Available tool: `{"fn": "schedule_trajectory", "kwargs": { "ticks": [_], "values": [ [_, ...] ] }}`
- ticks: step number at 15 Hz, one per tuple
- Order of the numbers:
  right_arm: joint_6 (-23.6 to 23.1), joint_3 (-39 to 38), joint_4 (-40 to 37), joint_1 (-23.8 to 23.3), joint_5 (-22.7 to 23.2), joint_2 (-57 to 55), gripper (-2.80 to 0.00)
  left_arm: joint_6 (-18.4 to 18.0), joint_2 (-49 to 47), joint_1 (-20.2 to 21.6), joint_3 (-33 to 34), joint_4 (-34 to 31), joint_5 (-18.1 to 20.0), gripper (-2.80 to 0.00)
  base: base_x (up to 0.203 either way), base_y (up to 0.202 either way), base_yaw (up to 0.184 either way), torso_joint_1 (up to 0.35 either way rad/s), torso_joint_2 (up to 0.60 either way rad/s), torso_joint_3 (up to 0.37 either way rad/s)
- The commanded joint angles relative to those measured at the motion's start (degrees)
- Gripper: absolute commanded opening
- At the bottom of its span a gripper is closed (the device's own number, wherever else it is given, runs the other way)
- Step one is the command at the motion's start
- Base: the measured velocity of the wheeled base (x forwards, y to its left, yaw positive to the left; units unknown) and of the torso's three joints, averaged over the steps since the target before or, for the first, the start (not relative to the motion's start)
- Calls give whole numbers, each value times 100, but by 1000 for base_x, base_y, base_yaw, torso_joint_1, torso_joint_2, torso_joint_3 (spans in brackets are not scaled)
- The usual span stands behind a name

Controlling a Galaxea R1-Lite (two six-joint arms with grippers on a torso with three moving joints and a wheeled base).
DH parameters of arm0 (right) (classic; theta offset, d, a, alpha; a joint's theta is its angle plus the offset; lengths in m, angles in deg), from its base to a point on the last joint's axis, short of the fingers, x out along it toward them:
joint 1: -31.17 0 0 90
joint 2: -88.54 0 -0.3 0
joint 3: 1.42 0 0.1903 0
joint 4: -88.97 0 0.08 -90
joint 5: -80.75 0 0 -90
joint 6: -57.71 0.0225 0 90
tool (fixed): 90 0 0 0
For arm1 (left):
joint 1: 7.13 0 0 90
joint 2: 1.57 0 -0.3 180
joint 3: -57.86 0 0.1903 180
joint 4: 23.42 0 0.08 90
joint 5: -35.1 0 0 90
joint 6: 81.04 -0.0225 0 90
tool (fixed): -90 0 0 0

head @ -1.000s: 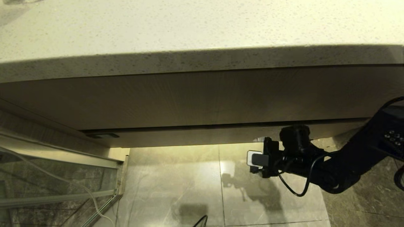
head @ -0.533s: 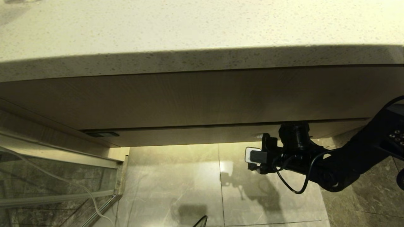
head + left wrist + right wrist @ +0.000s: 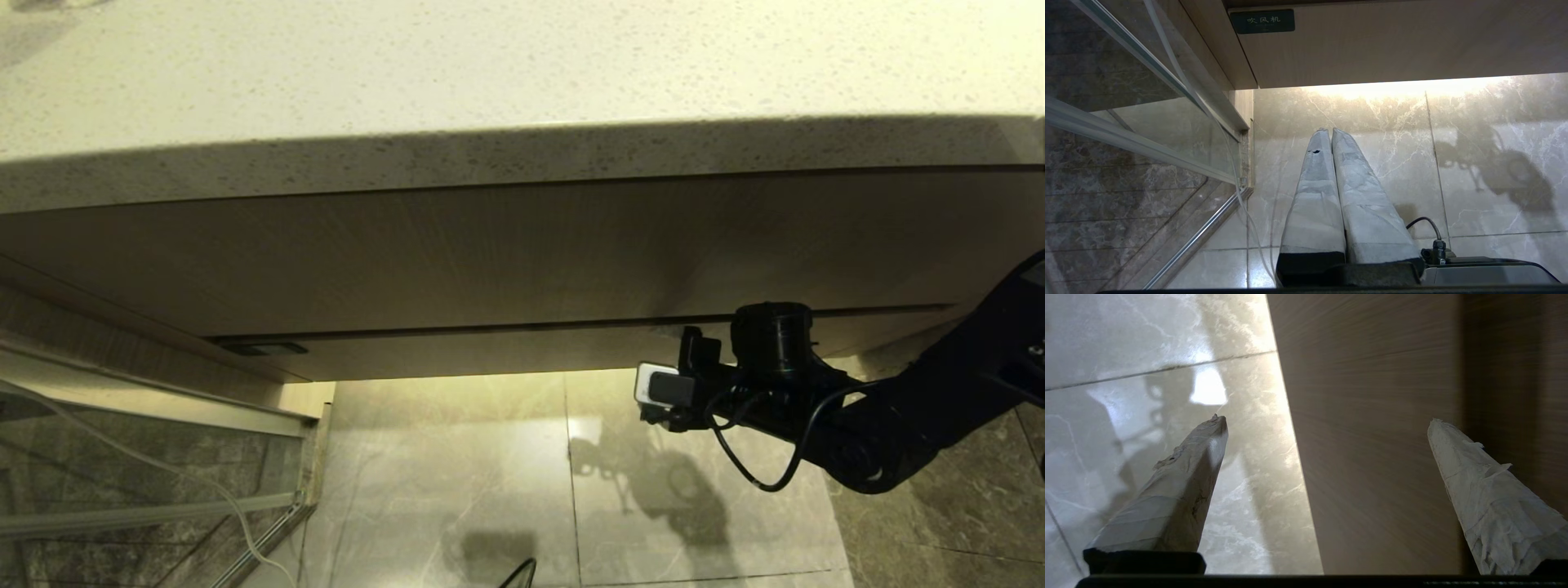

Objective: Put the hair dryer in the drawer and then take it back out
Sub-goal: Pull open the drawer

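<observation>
The drawer [image 3: 490, 353] is closed; only its narrow wood-grain front shows under the taller panel [image 3: 490, 253]. The left wrist view shows the same drawer front [image 3: 1392, 45] with a small dark label [image 3: 1261, 21]. My right gripper [image 3: 694, 359] reaches in from the right, just below the front's lower edge. In the right wrist view this gripper [image 3: 1327, 420] is open and empty, with one finger over the floor and the other over the wood-grain drawer front [image 3: 1372, 457]. My left gripper [image 3: 1327, 130] hangs shut over the floor tiles. The hair dryer is out of view.
A speckled stone countertop [image 3: 490, 65] overhangs the cabinet. At the left stands a glass panel [image 3: 122, 457] in a metal frame, with a thin white tube [image 3: 237, 506] trailing down it. Glossy marble floor tiles [image 3: 457, 474] lie below.
My right gripper has risen a little and come closer to the drawer front's lower edge. It stays open. Nothing else has moved.
</observation>
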State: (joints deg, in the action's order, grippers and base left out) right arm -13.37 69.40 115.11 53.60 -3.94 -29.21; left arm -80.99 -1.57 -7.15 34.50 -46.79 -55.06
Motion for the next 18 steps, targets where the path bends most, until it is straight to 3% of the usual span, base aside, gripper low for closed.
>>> {"fn": "schedule_trajectory", "kwargs": {
  "ticks": [1,9,18],
  "values": [
    [-46,-26,51,7,14,165,0,4,0,2,0,0,-2,-280,0,0,0,0,0,0],
    [94,185,731,33,-6,-96,0,-2,0,2,0,0,-2,-280,0,0,0,0,0,0],
    [139,360,857,32,-50,-450,0,4,0,2,0,0,-2,-280,0,0,0,0,0,0]
  ]
}}
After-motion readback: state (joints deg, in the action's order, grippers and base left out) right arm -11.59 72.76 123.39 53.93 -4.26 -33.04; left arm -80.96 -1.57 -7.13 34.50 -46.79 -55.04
